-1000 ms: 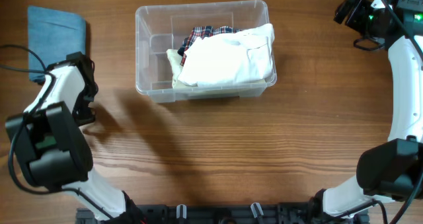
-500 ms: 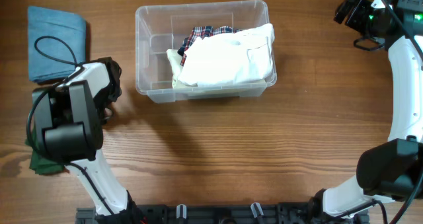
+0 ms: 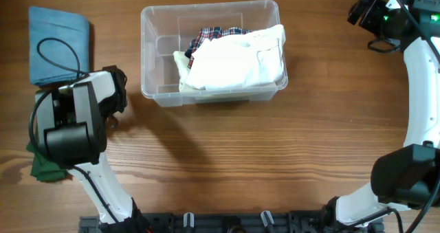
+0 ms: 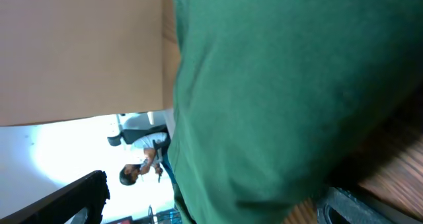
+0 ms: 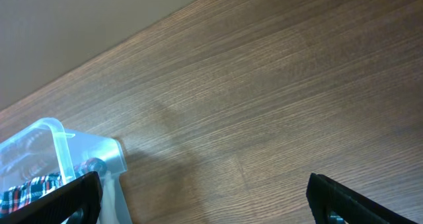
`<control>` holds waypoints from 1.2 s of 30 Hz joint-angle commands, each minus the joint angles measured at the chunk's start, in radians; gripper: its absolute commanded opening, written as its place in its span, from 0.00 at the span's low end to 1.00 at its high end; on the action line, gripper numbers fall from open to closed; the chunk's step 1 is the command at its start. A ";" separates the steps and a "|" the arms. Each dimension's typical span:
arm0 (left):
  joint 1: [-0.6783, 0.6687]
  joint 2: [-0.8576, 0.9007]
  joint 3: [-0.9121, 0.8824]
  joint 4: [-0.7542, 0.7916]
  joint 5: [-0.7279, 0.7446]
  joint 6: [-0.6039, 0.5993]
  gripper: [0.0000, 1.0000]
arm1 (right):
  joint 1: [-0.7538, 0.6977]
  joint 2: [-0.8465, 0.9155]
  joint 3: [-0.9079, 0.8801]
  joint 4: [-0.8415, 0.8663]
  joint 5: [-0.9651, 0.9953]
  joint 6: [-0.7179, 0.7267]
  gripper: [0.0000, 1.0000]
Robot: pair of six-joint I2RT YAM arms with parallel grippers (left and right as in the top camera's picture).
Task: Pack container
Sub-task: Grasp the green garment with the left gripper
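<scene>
The clear container (image 3: 152, 51) stands at the back middle of the table. It holds a white folded cloth (image 3: 237, 61) and a plaid cloth (image 3: 214, 34). Its corner also shows in the right wrist view (image 5: 63, 148). A green cloth (image 3: 42, 165) lies at the left edge, partly under my left arm. In the left wrist view the green cloth (image 4: 284, 85) fills most of the frame, and my left gripper (image 4: 211, 207) is open with the cloth between its spread fingers. My right gripper (image 3: 363, 12) is open and empty at the far right, above bare wood.
A folded blue cloth (image 3: 58, 40) lies at the back left corner. My left arm's body (image 3: 72, 130) stands between the blue cloth and the green cloth. The right arm (image 3: 419, 89) runs along the right edge.
My left arm has turned and shifted toward the right, uncovering the green cloth at the left edge. The right arm and the container have not moved.
</scene>
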 commanded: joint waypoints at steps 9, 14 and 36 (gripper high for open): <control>0.058 0.045 -0.098 0.092 0.136 -0.029 1.00 | 0.001 0.013 -0.005 0.000 0.007 0.015 1.00; 0.100 0.045 -0.098 0.106 0.136 -0.029 1.00 | 0.001 0.013 -0.005 0.000 0.007 0.014 1.00; 0.121 0.045 -0.098 0.156 0.189 -0.028 0.38 | 0.001 0.013 -0.005 0.000 0.007 0.014 1.00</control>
